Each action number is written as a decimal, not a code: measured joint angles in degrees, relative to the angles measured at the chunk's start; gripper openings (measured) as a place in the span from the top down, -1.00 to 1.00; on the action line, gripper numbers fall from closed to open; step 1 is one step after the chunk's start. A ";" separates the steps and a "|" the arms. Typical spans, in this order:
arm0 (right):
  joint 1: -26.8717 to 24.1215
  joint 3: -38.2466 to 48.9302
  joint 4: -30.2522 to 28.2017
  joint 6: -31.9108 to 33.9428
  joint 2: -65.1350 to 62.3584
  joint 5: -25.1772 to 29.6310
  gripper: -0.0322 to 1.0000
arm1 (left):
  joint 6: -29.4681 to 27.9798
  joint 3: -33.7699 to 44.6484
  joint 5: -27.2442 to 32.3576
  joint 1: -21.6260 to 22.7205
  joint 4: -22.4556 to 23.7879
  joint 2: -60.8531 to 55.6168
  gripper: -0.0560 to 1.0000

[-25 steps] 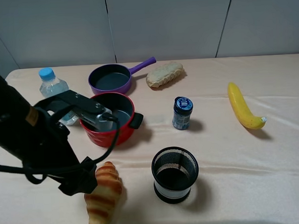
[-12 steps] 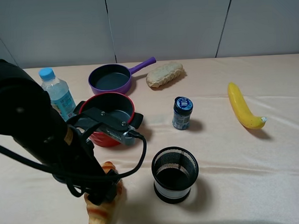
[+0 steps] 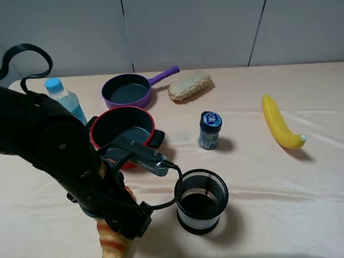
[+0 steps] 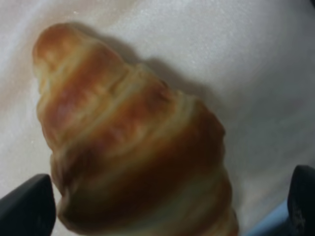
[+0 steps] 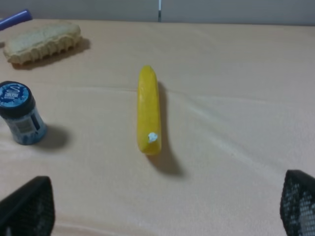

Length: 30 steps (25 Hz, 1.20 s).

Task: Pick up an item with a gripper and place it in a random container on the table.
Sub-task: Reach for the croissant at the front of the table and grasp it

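Observation:
The golden-brown striped croissant (image 3: 111, 250) lies on the beige table (image 3: 288, 181) near the front left edge, mostly hidden under my black left arm (image 3: 70, 162). In the left wrist view the croissant (image 4: 133, 142) fills the frame. My left gripper (image 4: 162, 201) is open, with one fingertip (image 4: 24, 206) on each side of the croissant's wide part. The red pot (image 3: 123, 131) with its dark inside stands empty just behind the arm. My right gripper (image 5: 162, 211) is open and empty above the cloth, short of the banana (image 5: 149, 109).
A black mesh cup (image 3: 201, 201) stands right of the croissant. A purple pan (image 3: 126, 91), a pale bread loaf (image 3: 189, 85) and a water bottle (image 3: 65, 102) are at the back. A blue-lidded jar (image 3: 209, 129) is in the middle and the banana (image 3: 280, 122) at right.
My left arm has swung right and toward the front edge, uncovering the red pot. Its gripper end has come down over the croissant, which has not moved.

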 joint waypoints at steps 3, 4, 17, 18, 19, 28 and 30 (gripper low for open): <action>0.00 0.00 0.00 0.00 0.00 0.00 -0.41 | -0.05 -0.01 -0.94 0.00 -0.18 0.69 -0.91; 0.00 0.00 0.02 0.00 0.00 0.00 -0.41 | -0.05 -0.01 -1.33 0.00 -0.30 0.95 -0.91; 0.00 0.00 0.12 0.00 0.00 0.00 -0.41 | -1.41 -0.06 -5.33 0.00 -0.50 4.41 -0.91; 0.00 0.00 0.25 0.00 0.00 0.00 -0.41 | -1.87 -0.07 -5.55 0.00 -0.50 4.81 -0.91; 0.00 0.00 0.25 0.00 0.00 0.00 -0.41 | -2.19 -0.12 -5.68 0.00 -0.33 5.15 -0.91; 0.00 0.00 0.42 0.00 0.00 0.00 -0.41 | -3.27 -0.18 -7.18 0.00 -0.54 7.44 -0.83; 0.00 0.00 0.42 0.00 0.00 0.00 -0.41 | -3.40 -0.18 -7.18 0.00 -0.54 7.44 -0.75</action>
